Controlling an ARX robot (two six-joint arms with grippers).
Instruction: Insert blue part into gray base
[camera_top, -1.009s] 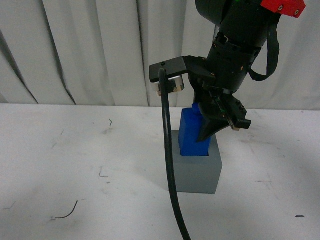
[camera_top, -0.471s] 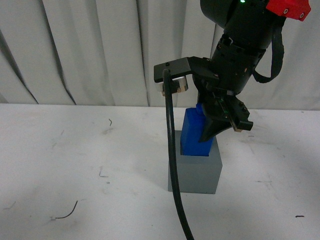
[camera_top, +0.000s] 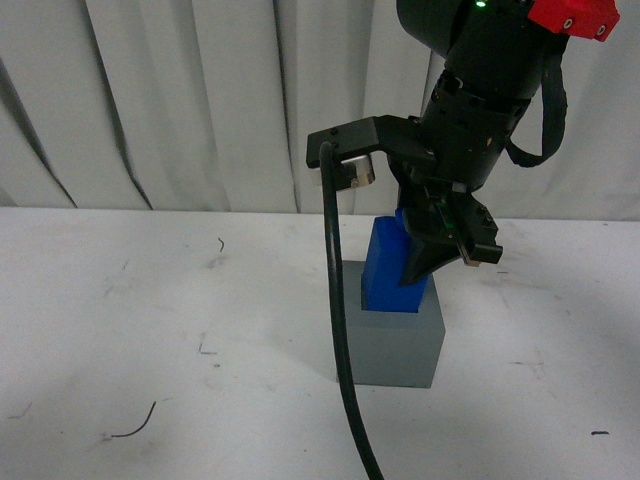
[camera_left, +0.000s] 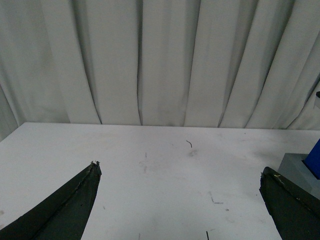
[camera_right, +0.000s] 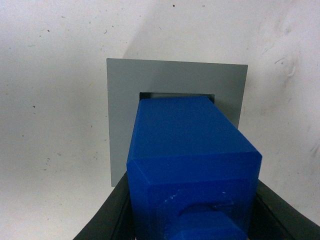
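Note:
The gray base stands on the white table, right of centre. The blue part stands nearly upright with its lower end inside the base's square recess. My right gripper is shut on the blue part's upper half from above. In the right wrist view the blue part fills the space between the black fingers, and its lower end sits in the recess of the gray base. My left gripper is open and empty over bare table, left of the base; a corner of the base shows in its view.
A black cable hangs from the right arm in front of the base's left side. White curtains close off the back of the table. Small dark scuffs and a thread mark the white table.
The right gripper with the blue part has shifted slightly to the right and a little down, and the part stands a bit deeper in the base's recess.

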